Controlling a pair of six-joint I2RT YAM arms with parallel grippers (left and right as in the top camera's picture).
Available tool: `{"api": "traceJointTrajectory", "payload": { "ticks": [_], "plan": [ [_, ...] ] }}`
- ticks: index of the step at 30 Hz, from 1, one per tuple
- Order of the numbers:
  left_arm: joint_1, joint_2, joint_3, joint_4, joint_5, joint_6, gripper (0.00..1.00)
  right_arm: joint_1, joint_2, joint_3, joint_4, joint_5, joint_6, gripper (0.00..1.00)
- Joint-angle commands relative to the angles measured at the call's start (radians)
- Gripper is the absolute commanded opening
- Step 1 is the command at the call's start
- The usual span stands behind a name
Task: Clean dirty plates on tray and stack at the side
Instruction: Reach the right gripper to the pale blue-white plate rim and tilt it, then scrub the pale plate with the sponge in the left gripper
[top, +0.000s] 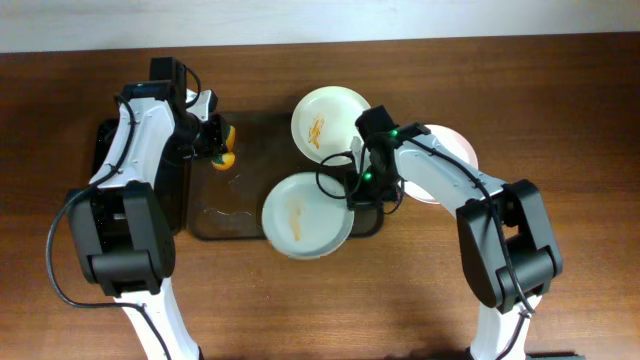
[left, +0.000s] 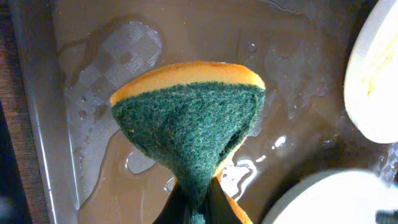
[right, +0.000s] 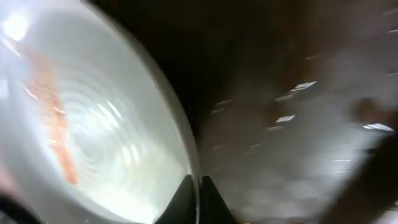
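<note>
The dark brown tray (top: 230, 215) is wet. A white plate (top: 330, 122) with an orange smear lies at its back right. A second smeared plate (top: 307, 215) sits at the tray's front right, overhanging the rim. A third, pale plate (top: 450, 150) lies on the table right of the tray, partly under my right arm. My left gripper (top: 214, 142) is shut on a green-and-orange sponge (left: 189, 121) above the tray's back left. My right gripper (top: 360, 190) is shut on the front plate's right rim, and the right wrist view shows the fingers (right: 199, 193) on either side of the rim of that plate (right: 93, 124).
A smaller black tray (top: 100, 150) lies left of the brown tray, under my left arm. Water puddles (left: 118, 56) cover the tray floor. The brown wooden table (top: 400, 300) extends in front. A pale wall runs along the table's far edge.
</note>
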Motion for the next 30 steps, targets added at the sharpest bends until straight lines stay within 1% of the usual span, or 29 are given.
{"api": "traceJointTrajectory", "payload": {
  "ticks": [1, 2, 3, 7, 8, 10, 12, 14, 16, 17, 18, 19, 20, 21, 22, 27, 28, 30],
  "plan": [
    [0.004, -0.006, -0.001, 0.001, -0.002, -0.006, 0.01, 0.042, 0.005, 0.049, 0.018, -0.149, 0.079, 0.04],
    [0.004, -0.006, -0.001, 0.002, -0.016, -0.006, 0.01, 0.064, 0.005, 0.054, 0.056, -0.138, 0.133, 0.04],
    [0.004, -0.006, -0.001, 0.002, -0.039, -0.006, 0.01, 0.101, 0.006, 0.054, 0.119, -0.077, 0.238, 0.04],
    [0.005, -0.006, -0.001, 0.002, -0.11, -0.002, 0.01, 0.254, 0.024, 0.054, 0.289, 0.227, 0.534, 0.04],
    [0.005, -0.006, -0.001, 0.002, -0.177, -0.002, 0.01, 0.281, 0.029, 0.054, 0.294, 0.271, 0.578, 0.04],
    [0.01, -0.006, 0.002, 0.011, -0.275, -0.002, 0.01, 0.293, 0.032, 0.053, 0.294, 0.312, 0.591, 0.04],
    [0.021, -0.008, 0.046, -0.001, -0.229, 0.03, 0.01, 0.285, 0.038, 0.054, 0.313, 0.354, 0.634, 0.04],
    [0.021, -0.008, 0.126, -0.068, -0.104, 0.127, 0.01, 0.285, 0.059, 0.054, 0.359, 0.356, 0.638, 0.04],
    [0.017, -0.008, 0.171, -0.124, -0.038, 0.167, 0.01, 0.285, 0.077, 0.054, 0.388, 0.355, 0.657, 0.04],
    [0.018, -0.008, 0.174, -0.156, 0.028, 0.214, 0.01, 0.285, 0.089, 0.054, 0.41, 0.348, 0.656, 0.12],
    [0.018, -0.008, 0.172, -0.175, 0.051, 0.229, 0.01, 0.282, 0.092, 0.054, 0.425, 0.335, 0.655, 0.29],
    [0.018, -0.006, 0.159, -0.186, 0.05, 0.232, 0.01, 0.277, 0.093, 0.054, 0.427, 0.328, 0.654, 0.39],
    [0.018, -0.006, 0.142, -0.188, 0.05, 0.232, 0.01, 0.271, 0.093, 0.054, 0.429, 0.32, 0.651, 0.43],
    [0.017, -0.006, 0.123, -0.182, 0.051, 0.232, 0.01, 0.264, 0.094, 0.053, 0.433, 0.314, 0.648, 0.43],
    [0.017, -0.006, 0.095, -0.17, 0.051, 0.232, 0.01, 0.258, 0.098, 0.053, 0.439, 0.306, 0.648, 0.42],
    [0.007, -0.006, -0.018, -0.122, 0.07, 0.232, 0.01, 0.226, 0.144, 0.053, 0.489, 0.166, 0.625, 0.25],
    [-0.006, -0.006, -0.023, -0.124, 0.069, 0.232, 0.01, 0.221, 0.145, 0.053, 0.489, 0.159, 0.625, 0.19],
    [-0.042, -0.006, -0.05, -0.097, 0.063, 0.232, 0.01, 0.219, 0.145, 0.053, 0.496, 0.152, 0.607, 0.04]
  ]
}}
